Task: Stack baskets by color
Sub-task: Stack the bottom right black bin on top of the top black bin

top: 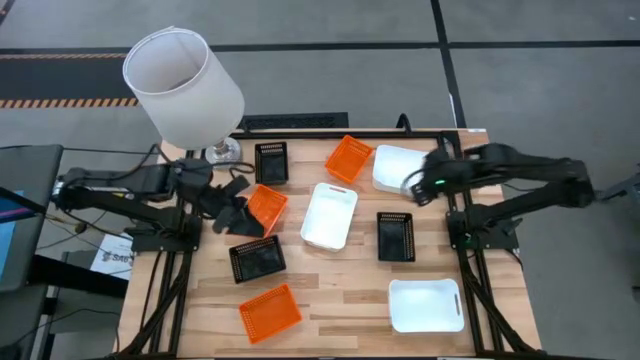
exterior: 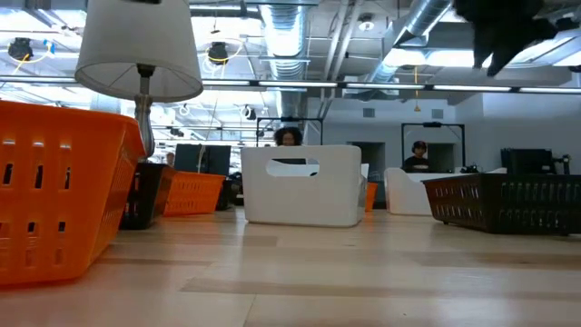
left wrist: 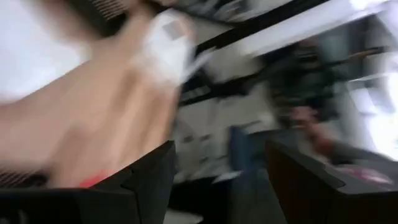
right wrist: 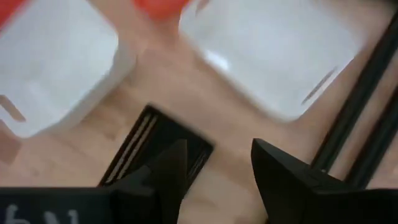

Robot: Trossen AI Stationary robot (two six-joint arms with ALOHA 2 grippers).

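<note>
From above, nine baskets (top: pixel 329 214) are being seen scattered singly across the desk (top: pixel 340 300). The left gripper (top: pixel 232 205) is partly open, high above the desk. In the right wrist view, the right gripper (right wrist: pixel 217 168) is being held open, empty.

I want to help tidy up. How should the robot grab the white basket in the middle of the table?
Probably by one long side wall of the middle white basket, coming straight down from above. It sits open side up with thin upright walls, so one finger can go inside and one outside. That side also has bare table beside it.
</note>
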